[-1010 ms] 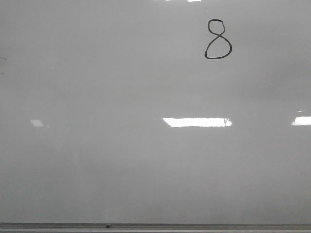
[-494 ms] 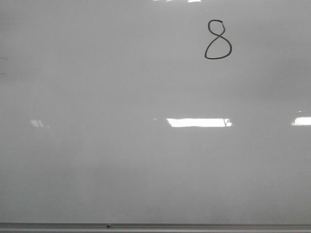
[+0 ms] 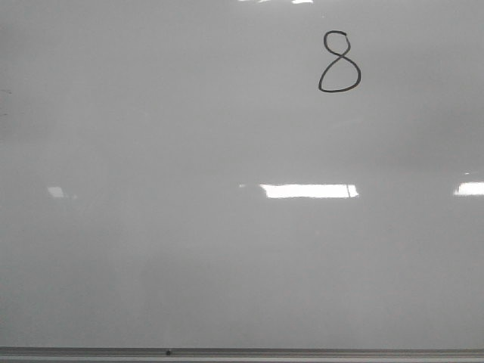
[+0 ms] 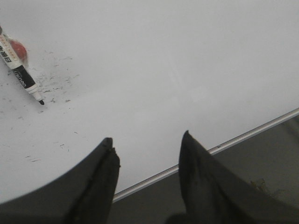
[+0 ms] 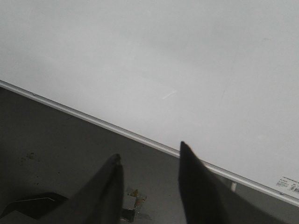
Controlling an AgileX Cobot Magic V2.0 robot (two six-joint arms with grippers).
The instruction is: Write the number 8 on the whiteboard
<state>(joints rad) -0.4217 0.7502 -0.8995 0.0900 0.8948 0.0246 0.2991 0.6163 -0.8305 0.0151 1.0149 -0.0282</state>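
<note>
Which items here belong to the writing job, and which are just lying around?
Job: whiteboard; 8; marker, lying uncapped on the board.
Lying about: red object behind the marker; label sticker; debris on the floor.

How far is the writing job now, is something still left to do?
Done: a closed number 8 stands on the whiteboard. In hand: nothing; the left gripper and right gripper are open and empty, and the marker lies on the board. Nothing visibly remains.

Black number 8 (image 3: 339, 62) upper right on whiteboard (image 3: 189, 249)
</note>
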